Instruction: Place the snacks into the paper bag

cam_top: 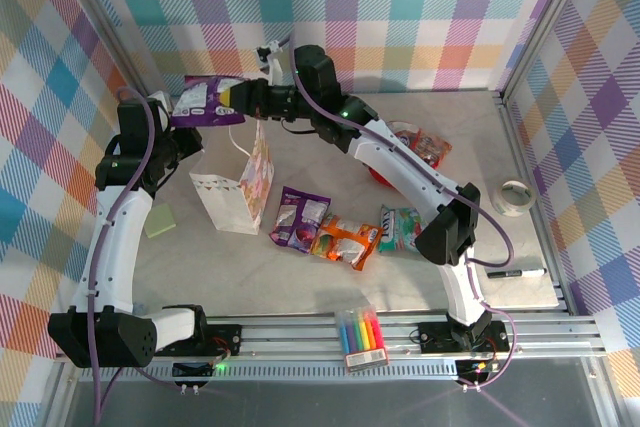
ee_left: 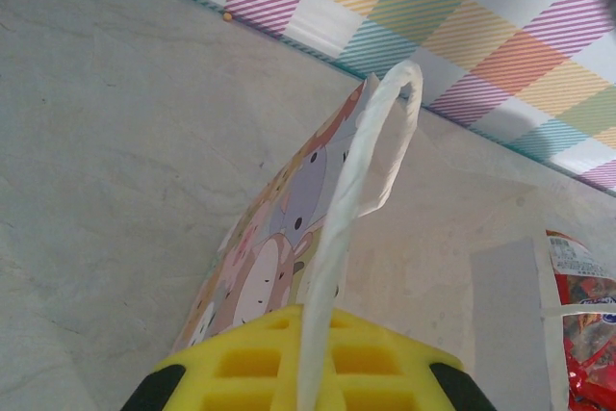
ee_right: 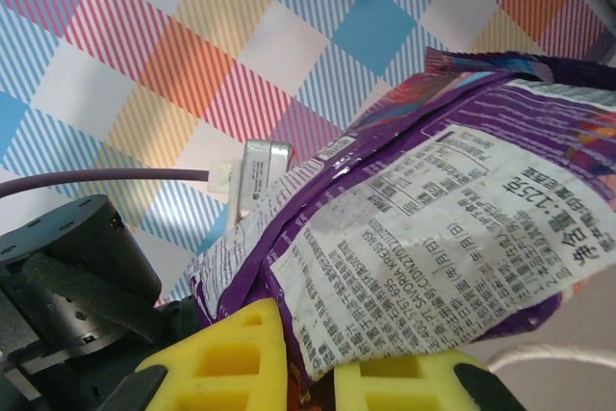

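Right wrist view: the right gripper [ee_right: 308, 363] is clamped on one edge of a glossy purple plastic snack packet [ee_right: 433, 238], held up off the table near the small white animal-print paper bag [cam_top: 245, 187]. The packet looks light, crinkly and slick, so a pinch on a sealed edge suits it. The left gripper [ee_left: 313, 324] pinches the bag's white cord handle [ee_left: 375, 141]; the bag looks flimsy and may tip. Other snack packets [cam_top: 345, 239] lie on the pale marbled tabletop [cam_top: 300, 127], with pastel plaid walls [cam_top: 400, 7] close round.

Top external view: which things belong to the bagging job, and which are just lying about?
Job: paper bag, raised purple packet, purple packet on table, orange packet, teal-and-white packet, red packet.
Lying about: marker pen pack, tape roll, black marker, green pad.
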You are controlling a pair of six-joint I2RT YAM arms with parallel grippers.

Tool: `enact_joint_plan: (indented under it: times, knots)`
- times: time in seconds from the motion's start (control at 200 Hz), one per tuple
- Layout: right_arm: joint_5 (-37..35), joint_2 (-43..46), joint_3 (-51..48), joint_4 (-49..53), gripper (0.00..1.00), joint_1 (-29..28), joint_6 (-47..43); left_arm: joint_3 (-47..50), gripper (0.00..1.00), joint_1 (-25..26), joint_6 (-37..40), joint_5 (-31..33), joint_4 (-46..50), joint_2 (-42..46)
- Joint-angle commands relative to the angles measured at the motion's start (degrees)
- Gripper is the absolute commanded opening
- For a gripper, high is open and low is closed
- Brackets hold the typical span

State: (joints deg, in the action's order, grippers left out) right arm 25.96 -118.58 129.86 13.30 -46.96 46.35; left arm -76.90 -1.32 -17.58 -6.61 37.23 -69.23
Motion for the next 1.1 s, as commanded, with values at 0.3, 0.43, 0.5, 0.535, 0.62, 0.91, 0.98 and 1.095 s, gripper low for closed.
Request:
enact_joint_plan:
  times: [0.3,0.43,0.5,0.535,0.62,0.91,0.98,1.095]
  knots:
    - [-3.54,2.66,2.44,9.56,0.0,-0.3,-6.8,-0.34,0.06,-0.87,0.14,0.14,1.16,1.27]
    - [-5.59,3.54,4.26,14.59,0.0,-0.33,-10.98,-0.69,0.06,-0.86,0.34,0.52,1.59,1.01]
    - [-6.44,4.34,4.28,15.97,0.0,-0.33,-12.71,-0.88,0.06,-0.95,0.36,0.82,1.79,0.94]
    - [-6.82,4.69,4.26,16.63,0.0,-0.33,-13.43,-0.88,0.06,-0.96,0.4,0.94,1.87,0.86]
    - [-7.45,5.27,4.26,17.7,0.0,-0.33,-14.9,-1.12,0.06,-0.96,0.45,1.24,2.12,0.85]
    - [-9.77,6.76,4.43,21.78,0.0,-0.24,-19.15,-1.76,0.06,-0.95,1.18,2.13,2.84,0.75]
    - [-9.63,6.89,4.64,22.79,0.0,-0.24,-20.37,-1.78,0.06,-0.96,1.24,2.15,2.92,0.56]
    - [-8.62,5.99,5.24,24.56,0.0,-0.24,-21.56,-1.93,0.06,-0.96,1.24,1.97,2.84,0.3]
